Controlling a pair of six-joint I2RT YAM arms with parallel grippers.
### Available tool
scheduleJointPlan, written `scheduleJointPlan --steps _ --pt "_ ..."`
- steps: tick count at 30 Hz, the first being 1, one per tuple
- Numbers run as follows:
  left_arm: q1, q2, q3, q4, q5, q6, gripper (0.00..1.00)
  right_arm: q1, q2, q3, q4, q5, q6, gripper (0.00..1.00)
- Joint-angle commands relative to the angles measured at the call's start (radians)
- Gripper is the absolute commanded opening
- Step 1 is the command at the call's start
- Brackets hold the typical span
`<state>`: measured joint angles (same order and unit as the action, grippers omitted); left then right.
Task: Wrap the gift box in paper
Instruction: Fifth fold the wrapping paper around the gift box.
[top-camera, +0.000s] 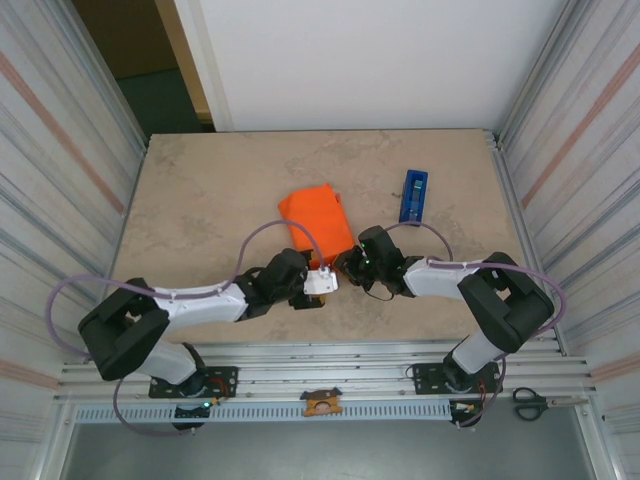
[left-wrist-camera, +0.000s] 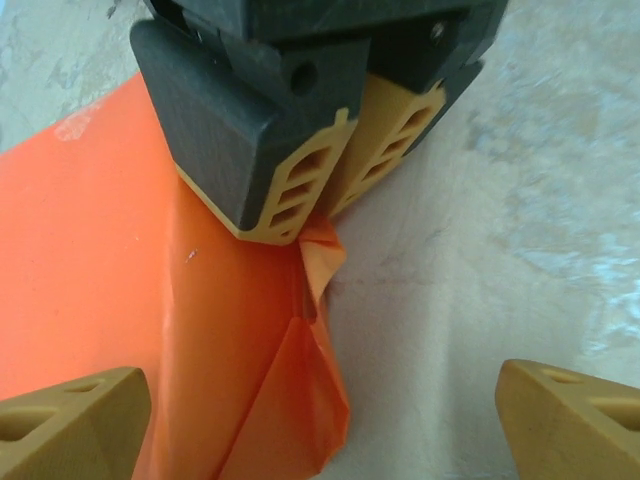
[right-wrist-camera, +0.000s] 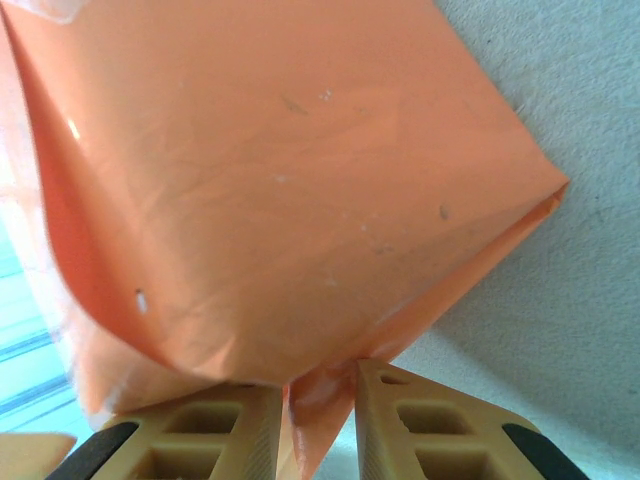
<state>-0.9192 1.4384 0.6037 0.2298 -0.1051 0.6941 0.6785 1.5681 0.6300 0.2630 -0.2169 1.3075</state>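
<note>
The paper (top-camera: 316, 222) sits bundled at desk (top-camera: 200, 200) centre, gift box presumably hidden inside. Right pincer (right-wrist-camera: 318, 405) pinches the near-end flap, likely holding the fold flat. Left pincer (left-wrist-camera: 320, 415) gapes wide astride that fold, gripping nothing.

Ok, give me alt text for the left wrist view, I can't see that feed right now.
At the top, the right gripper pinches a crumpled fold of the orange paper, which fills the left side above the beige table. The left gripper is open, its fingertips wide apart at the bottom corners.
</note>
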Motion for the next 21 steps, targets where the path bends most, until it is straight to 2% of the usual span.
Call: scheduleJointPlan --steps 1,7,21 --pt "-0.012 0.032 0.039 0.107 -0.123 0.062 0.9 -0.008 -0.024 -0.014 0.019 0.002 0.001 0.25" --pt "-0.028 0.1 0.056 0.157 -0.168 0.066 0.87 -0.009 -0.022 -0.017 0.024 0.001 0.006 0.25" --pt "-0.029 0.171 0.061 0.152 -0.212 0.025 0.71 -0.017 -0.044 -0.037 0.029 0.002 0.015 0.25"
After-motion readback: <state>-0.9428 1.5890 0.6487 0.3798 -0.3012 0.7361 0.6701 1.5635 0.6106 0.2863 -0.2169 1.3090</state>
